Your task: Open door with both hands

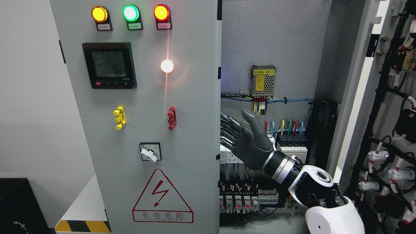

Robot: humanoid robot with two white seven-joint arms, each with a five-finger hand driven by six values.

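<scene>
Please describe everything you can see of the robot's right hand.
The right hand is dark grey, with jointed fingers and a smooth thumb pointing up. It sits on a silver-and-black wrist and a white forearm entering from the lower right. The fingers reach left to the inner edge of the closed left door, their tips hidden behind it.

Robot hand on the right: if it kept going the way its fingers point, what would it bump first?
Probably the edge of the grey door. The right robot hand points left, fingers already at or just behind that edge; depth is hard to judge.
</scene>
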